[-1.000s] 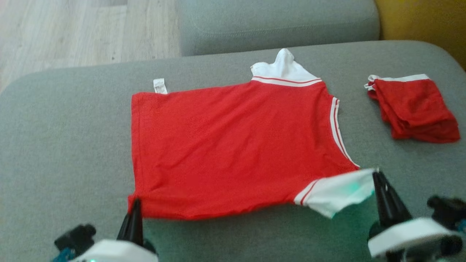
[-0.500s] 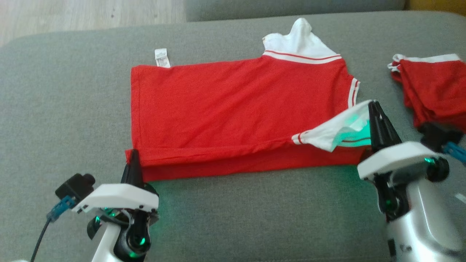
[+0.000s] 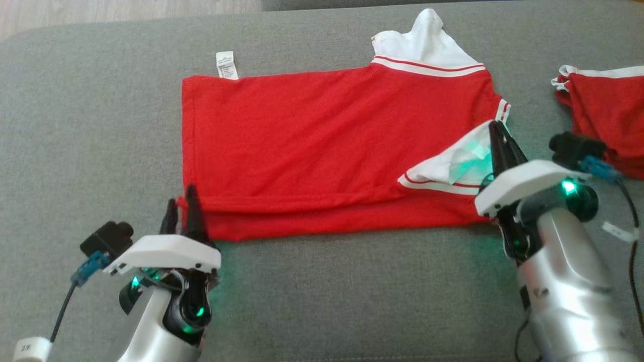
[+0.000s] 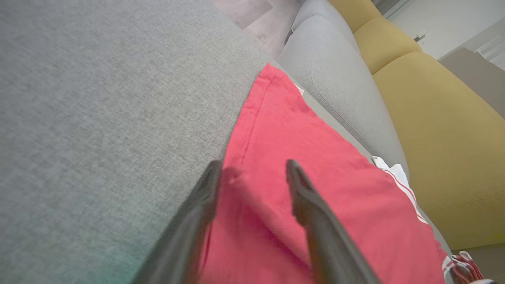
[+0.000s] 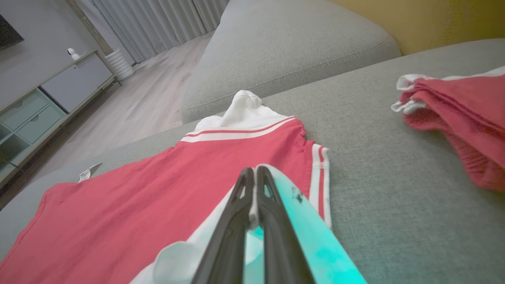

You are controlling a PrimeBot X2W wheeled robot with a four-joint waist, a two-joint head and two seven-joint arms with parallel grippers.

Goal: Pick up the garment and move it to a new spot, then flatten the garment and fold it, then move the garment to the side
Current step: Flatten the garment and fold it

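Head view, garment [image 3: 327, 136] near hem doubled over, grey cushion [image 3: 90, 115] open leftward

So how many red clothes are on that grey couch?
2. A red shirt lies spread in the middle; a smaller folded red garment sits at the right, partly cut off, so more may lie beyond.

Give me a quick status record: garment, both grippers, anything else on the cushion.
garment: red shirt spread on the grey cushion, near edge folded over
left gripper: open, fingers straddling the shirt's near-left corner
right gripper: shut on the white sleeve, held over the shirt body
other: second red garment, folded, at the right
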